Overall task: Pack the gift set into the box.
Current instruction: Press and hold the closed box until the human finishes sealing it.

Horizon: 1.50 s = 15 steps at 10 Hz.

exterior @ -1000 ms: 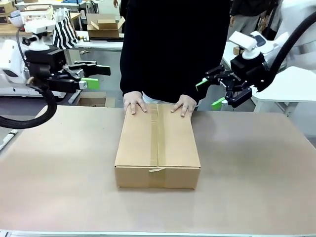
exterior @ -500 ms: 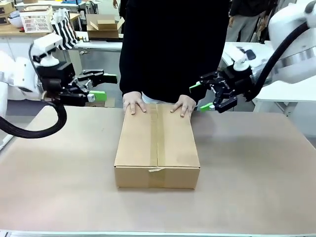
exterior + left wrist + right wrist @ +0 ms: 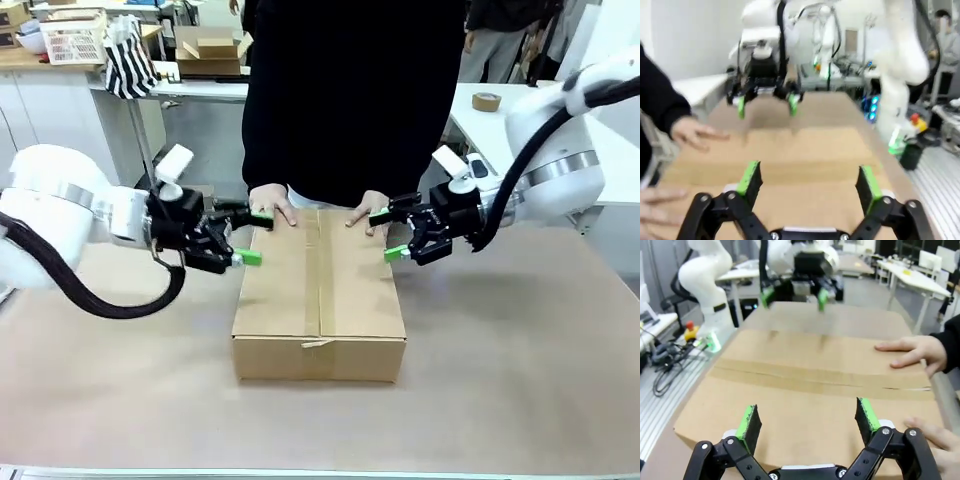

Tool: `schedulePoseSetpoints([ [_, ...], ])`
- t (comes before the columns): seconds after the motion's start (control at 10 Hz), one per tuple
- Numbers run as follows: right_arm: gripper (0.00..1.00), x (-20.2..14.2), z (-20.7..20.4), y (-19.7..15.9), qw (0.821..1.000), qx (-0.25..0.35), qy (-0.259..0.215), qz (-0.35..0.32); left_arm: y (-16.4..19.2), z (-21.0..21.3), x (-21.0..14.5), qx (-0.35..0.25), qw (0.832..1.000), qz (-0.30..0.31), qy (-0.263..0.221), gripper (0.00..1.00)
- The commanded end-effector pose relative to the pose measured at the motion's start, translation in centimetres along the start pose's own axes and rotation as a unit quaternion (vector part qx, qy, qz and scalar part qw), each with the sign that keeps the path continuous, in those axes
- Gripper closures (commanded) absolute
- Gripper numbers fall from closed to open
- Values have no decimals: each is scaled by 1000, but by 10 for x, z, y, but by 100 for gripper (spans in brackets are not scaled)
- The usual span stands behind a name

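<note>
Front view: fingers on your left gripper are spread wide with nothing in them, right at the closed box's left edge. Your right gripper is the same deal at the right edge. Box sits mid-table, with a person's hands flat on its far end.

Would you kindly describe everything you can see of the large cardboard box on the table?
The box is a plain brown cardboard carton, flaps closed, with a tan tape strip along its middle seam. It sits flat on the table. The person's hands rest on its far end; the robot's open left hand and right hand flank it.
</note>
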State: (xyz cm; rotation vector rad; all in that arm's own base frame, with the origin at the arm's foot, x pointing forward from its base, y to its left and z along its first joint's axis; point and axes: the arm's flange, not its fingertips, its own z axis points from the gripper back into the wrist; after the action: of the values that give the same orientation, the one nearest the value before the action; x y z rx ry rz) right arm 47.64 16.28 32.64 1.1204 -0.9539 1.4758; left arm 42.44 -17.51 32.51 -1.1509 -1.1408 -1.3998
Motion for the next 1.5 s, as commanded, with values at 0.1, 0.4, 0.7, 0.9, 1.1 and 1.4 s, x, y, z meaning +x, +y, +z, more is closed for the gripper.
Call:
schedulePoseSetpoints([
  [0.1,0,5,-29,16,997,11,34,-65,11,-26,-15,1,998,42,51,0],
  [0.4,0,-8,-52,19,987,-43,143,-57,6,-24,-12,-17,997,44,62,0],
  [0.7,0,-22,-58,13,980,-83,173,-46,0,-28,-21,-33,995,43,79,0],
  [0.9,0,1,-51,11,989,-48,133,-39,0,-31,-32,-32,994,25,101,0],
  [1.1,0,1,-51,11,989,-48,133,-39,5,-33,-40,7,989,1,148,0],
  [1.4,0,1,-51,11,989,-48,133,-39,8,-30,-24,-12,993,10,117,0],
])
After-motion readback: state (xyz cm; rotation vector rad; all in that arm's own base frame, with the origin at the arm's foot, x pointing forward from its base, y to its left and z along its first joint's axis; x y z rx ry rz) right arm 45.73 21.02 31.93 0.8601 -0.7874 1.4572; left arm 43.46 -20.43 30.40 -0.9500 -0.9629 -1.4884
